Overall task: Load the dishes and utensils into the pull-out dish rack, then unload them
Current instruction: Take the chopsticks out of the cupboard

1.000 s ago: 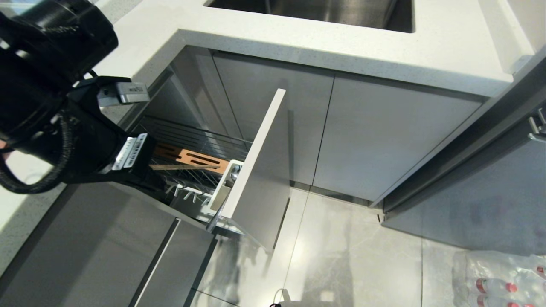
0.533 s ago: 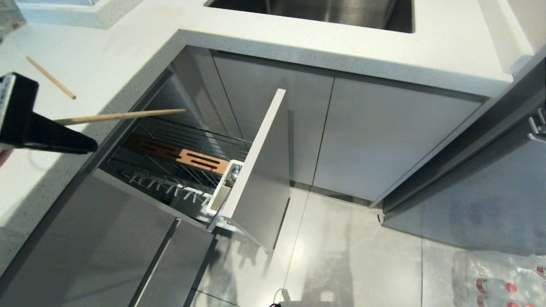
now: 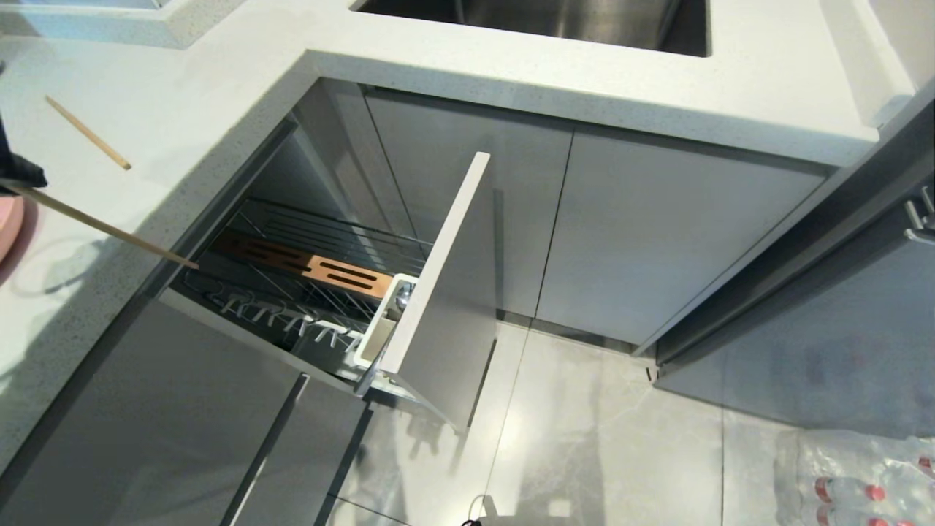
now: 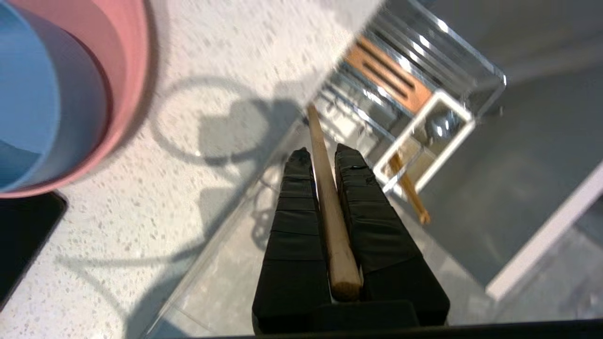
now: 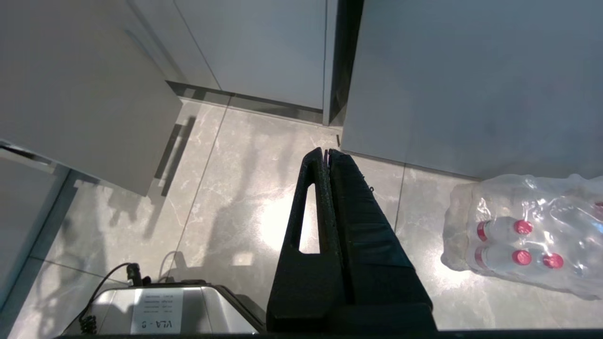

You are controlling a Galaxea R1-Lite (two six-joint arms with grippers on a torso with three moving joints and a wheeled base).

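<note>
Here, in the head view, the pull-out dish rack [image 3: 438, 292] stands drawn out from the cabinet run, its tall light-grey front panel angled over the tiled floor [image 3: 584, 438]. Inside it lie the chrome wire basket [image 3: 307, 241], the wooden slotted insert [image 3: 321, 269] and the white cutlery holder [image 3: 380, 321] just behind the panel. On the white desk [image 3: 182, 109] to the left lies one loose chopstick [image 3: 88, 133], well apart from the rack. A second chopstick [image 3: 102, 226] slants in from the left edge, its tip over the rack's near corner; only a dark sliver of the left end effector [image 3: 14, 172] shows at that edge, with a pink rim just below it. The sink [image 3: 548, 18] sits at the top, the plain double-door cabinet [image 3: 584, 219] under it, and a pack of bottles [image 3: 862, 475] on the floor at lower right.

In the left wrist view, the left end effector [image 4: 322, 157] is pinching the held chopstick [image 4: 327, 202] lengthwise between its black fingers [image 4: 292, 226]. A third stick [image 4: 407, 188] leans in the cutlery holder [image 4: 424, 141]. The salmon-pink plate [image 4: 132, 94] rests on the desk [image 4: 212, 56] with the blue-grey bowl [image 4: 28, 94] on it.

In the right wrist view, the right end effector [image 5: 327, 153] hangs over the floor [image 5: 226, 197], fingers pressed together, near the bottle pack [image 5: 527, 235] and the robot's base [image 5: 155, 310].
</note>
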